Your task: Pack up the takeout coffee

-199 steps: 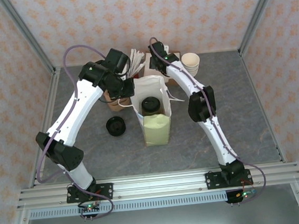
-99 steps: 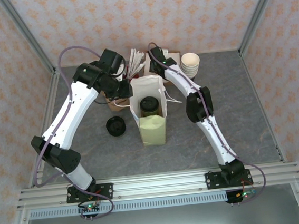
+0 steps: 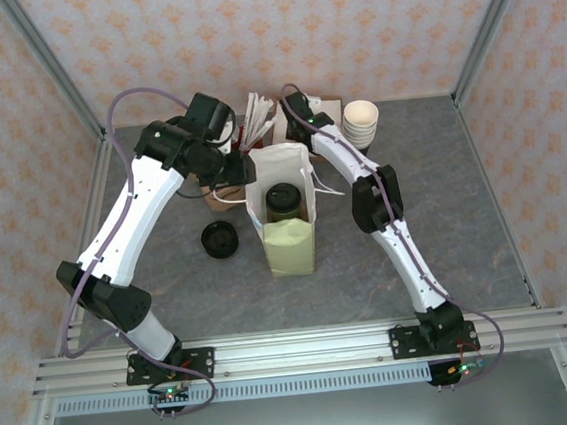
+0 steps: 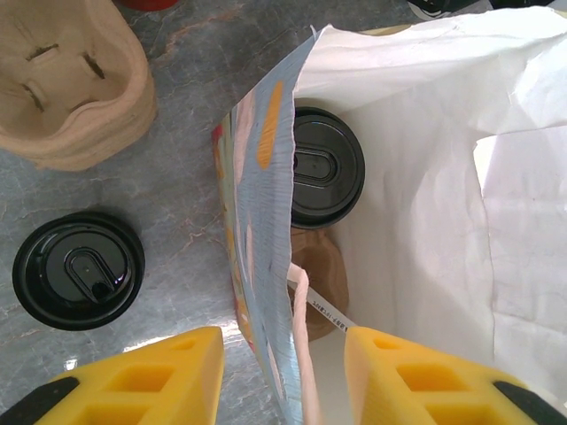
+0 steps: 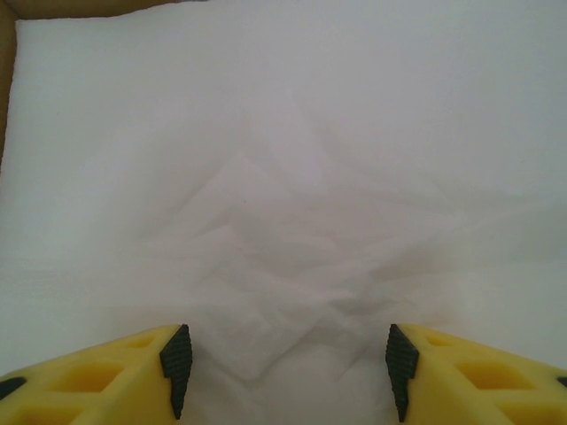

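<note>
Black-lidded and upright, the takeout coffee is sitting on the floor of the paper bag, which is standing mid-table, a little toward the far edge. The left gripper is straddling the bag's left wall, its jaws standing apart with the paper between them but not clamped. The right gripper is facing the white napkins in the cardboard box behind the bag, its jaws likewise apart. The loading step is not looking done yet. The next move is probably calling for the right gripper to close on a napkin and lift it clear without snagging the rim or handle, so the bag stays standing.

Glossy plastic lid, matt paper bag
</note>
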You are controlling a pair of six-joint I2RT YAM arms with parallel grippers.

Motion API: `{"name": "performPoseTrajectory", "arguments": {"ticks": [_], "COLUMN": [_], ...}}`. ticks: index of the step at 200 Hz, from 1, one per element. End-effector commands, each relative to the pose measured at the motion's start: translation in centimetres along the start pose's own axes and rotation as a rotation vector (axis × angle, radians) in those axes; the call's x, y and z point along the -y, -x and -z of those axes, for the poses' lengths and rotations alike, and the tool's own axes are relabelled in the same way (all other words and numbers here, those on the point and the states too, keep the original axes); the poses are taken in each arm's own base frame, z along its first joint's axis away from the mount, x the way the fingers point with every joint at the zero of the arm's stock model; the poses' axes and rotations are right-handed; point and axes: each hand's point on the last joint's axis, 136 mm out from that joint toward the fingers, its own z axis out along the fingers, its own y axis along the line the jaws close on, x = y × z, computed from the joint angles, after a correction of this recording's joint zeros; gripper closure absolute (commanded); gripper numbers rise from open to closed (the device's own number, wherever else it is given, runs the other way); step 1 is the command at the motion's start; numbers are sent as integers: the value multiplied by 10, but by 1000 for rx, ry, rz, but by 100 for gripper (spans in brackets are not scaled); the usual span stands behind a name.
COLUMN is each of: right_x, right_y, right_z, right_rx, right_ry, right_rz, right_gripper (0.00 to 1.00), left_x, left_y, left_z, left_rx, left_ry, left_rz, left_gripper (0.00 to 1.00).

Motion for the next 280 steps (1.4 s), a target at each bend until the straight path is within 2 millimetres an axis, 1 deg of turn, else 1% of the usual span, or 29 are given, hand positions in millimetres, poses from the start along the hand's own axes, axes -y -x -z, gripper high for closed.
{"name": "performPoseTrajectory", "arguments": {"ticks": [1,14,38,56,73,99,120,151,187,208,231,247,260,269,275,280], "right_x": [13,15,15,14,14,12,10,7,1,-2,-2,0,0,2,3,5], "right_y": [4,2,0,-2,0,2,3,11,31,46,57,58,54,51,51,49], "right_z": [-1,-2,-2,-1,0,2,3,9,28,43,57,60,58,53,52,49], "right_rx": [19,13,4,0,1,3,3,18,58,88,113,111,102,95,96,95], "right_ry": [-63,-70,-68,-69,-65,-54,-47,-29,0,20,19,11,11,7,0,-10], "right_rz": [-10,-13,-23,-27,-31,-33,-35,-44,-50,-60,-58,-56,-50,-43,-45,-49], "right_gripper": [41,43,51,59,63,76,81,88,100,100,100,100,100,82,66,59], "left_x": [-3,-6,-7,-5,-4,-2,-1,2,2,1,0,-1,-1,-2,-2,-2], "left_y": [4,6,8,9,10,12,12,15,17,17,17,16,15,15,14,14], "left_z": [26,30,36,38,41,42,41,41,44,46,46,47,46,46,45,45], "left_rx": [68,90,108,114,121,123,123,126,137,143,147,149,149,147,147,146], "left_ry": [4,20,28,21,17,9,4,-5,-3,2,3,5,7,7,7,6], "left_rz": [-16,-19,-24,-27,-29,-27,-26,-23,-24,-25,-24,-24,-23,-21,-20,-20], "left_gripper": [60,61,60,60,60,61,61,60,60,60,60,60,60,60,60,60]}}
